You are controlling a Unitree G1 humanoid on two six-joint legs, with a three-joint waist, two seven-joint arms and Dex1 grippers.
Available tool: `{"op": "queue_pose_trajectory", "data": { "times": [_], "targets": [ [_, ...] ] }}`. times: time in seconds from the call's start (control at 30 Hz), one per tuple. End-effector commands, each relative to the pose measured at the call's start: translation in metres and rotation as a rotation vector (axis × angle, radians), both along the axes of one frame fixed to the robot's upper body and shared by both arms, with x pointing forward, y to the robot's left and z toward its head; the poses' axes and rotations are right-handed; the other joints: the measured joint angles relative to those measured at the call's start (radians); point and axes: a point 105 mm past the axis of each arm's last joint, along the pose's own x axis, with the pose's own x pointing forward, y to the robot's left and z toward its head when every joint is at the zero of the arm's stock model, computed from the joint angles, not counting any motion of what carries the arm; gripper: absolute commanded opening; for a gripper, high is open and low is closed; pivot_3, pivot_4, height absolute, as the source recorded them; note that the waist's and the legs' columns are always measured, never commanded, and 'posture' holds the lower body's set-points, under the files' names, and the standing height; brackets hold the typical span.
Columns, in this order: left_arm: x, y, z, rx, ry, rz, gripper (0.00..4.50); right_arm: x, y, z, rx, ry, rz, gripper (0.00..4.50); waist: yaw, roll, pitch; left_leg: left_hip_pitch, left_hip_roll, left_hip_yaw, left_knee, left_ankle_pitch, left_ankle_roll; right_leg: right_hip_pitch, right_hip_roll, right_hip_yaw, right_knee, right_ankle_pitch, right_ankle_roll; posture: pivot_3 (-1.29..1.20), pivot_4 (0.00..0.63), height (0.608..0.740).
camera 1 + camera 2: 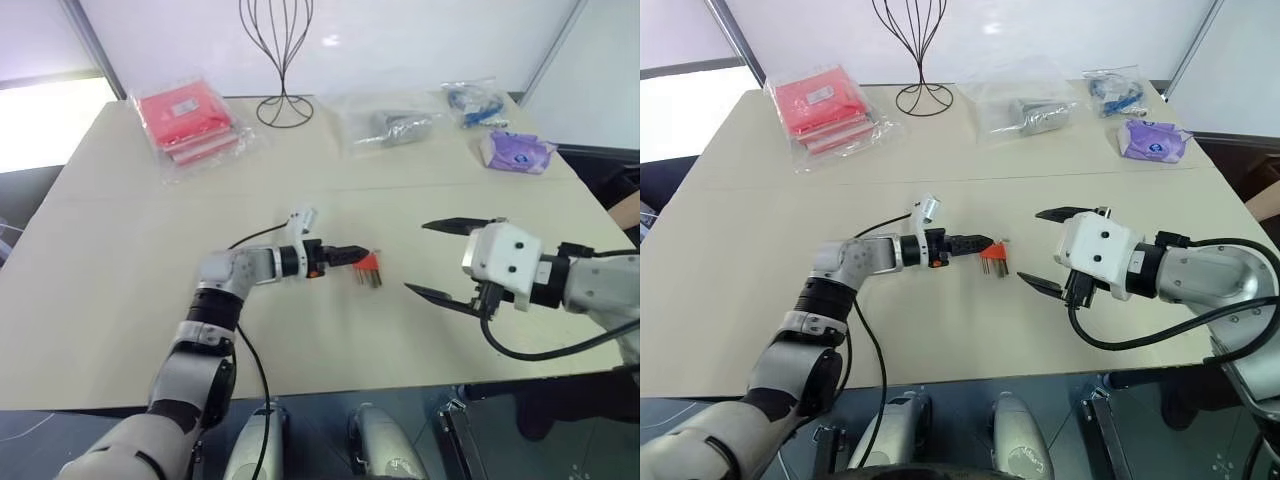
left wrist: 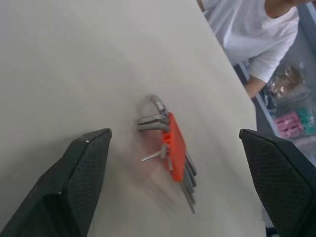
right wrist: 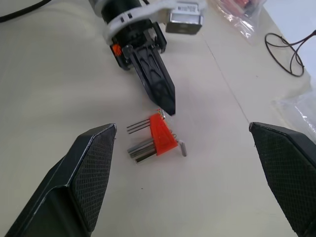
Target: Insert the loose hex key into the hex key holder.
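Note:
The orange-red hex key holder [image 1: 369, 262] lies flat on the beige table [image 1: 120, 300], with several thin metal keys sticking out of it [image 3: 162, 134]. I cannot tell the loose hex key apart from those keys. My left gripper [image 1: 358, 255] is low over the table with its tips right at the holder. In the left wrist view its fingers [image 2: 79, 177] stand wide open, with the holder [image 2: 175, 145] lying between and beyond them, gripped by neither. My right gripper [image 1: 417, 258] hovers open just to the right of the holder, pointing at it, with nothing in it.
At the table's back lie red packets in clear plastic [image 1: 188, 120], a black wire stand [image 1: 283, 60], a clear bag with a metal part [image 1: 395, 125], a bag of blue items [image 1: 475, 100] and a purple packet [image 1: 515, 150]. A person in white [image 2: 252, 29] stands beside the table.

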Motion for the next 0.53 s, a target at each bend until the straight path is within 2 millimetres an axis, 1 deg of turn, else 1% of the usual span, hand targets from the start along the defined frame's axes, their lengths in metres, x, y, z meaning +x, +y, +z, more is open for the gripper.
{"op": "queue_pose_trajectory", "data": {
  "times": [0.03, 0.1, 0.17, 0.3, 0.4, 0.53],
  "targets": [
    [0.002, 0.023, 0.024, 0.085, -0.243, -0.023, 4.44, 0.001, -0.004, 0.008, 0.003, -0.036, 0.002, 4.50, 0.003, 0.000, 0.000, 0.000, 0.000, 0.000, 0.000, 0.000, 0.000, 0.000, 0.000, 0.000, 0.000, 0.000, 0.000, 0.00, 0.150, 0.740],
    [0.000, 0.030, 0.046, 0.096, -0.376, -0.049, 4.44, 0.003, -0.009, 0.005, -0.004, -0.022, -0.006, 4.50, 0.009, 0.000, 0.000, -0.001, 0.000, 0.000, 0.000, 0.000, 0.000, -0.001, -0.001, 0.000, 0.000, 0.000, 0.000, 0.00, 0.150, 0.740],
    [-0.004, 0.035, 0.063, 0.096, -0.458, -0.066, 4.44, 0.004, -0.014, 0.001, -0.029, -0.006, -0.008, 4.50, 0.019, 0.000, 0.000, -0.002, -0.001, 0.000, 0.000, 0.000, 0.000, -0.001, -0.003, 0.000, -0.001, 0.000, 0.000, 0.00, 0.150, 0.740],
    [-0.015, 0.047, 0.091, 0.127, -0.592, -0.109, 4.44, 0.007, -0.024, -0.003, -0.067, 0.020, -0.013, 4.50, 0.032, 0.000, 0.000, -0.003, -0.002, 0.001, 0.002, 0.000, 0.001, 0.000, -0.005, -0.001, -0.003, 0.000, 0.000, 0.00, 0.150, 0.740],
    [-0.026, 0.059, 0.102, 0.178, -0.663, -0.154, 4.44, 0.009, -0.032, -0.003, -0.094, 0.026, -0.016, 4.50, 0.030, 0.000, 0.000, -0.003, -0.001, 0.001, 0.001, -0.001, 0.001, 0.000, -0.004, 0.000, -0.004, 0.000, 0.000, 0.00, 0.150, 0.740],
    [-0.042, 0.074, 0.113, 0.210, -0.701, -0.194, 4.44, 0.012, -0.039, 0.000, -0.116, 0.024, -0.019, 4.50, 0.024, 0.000, 0.000, -0.003, 0.000, 0.001, 0.000, -0.001, 0.002, 0.000, -0.003, -0.001, -0.004, 0.000, 0.000, 0.00, 0.150, 0.740]
  ]
}}
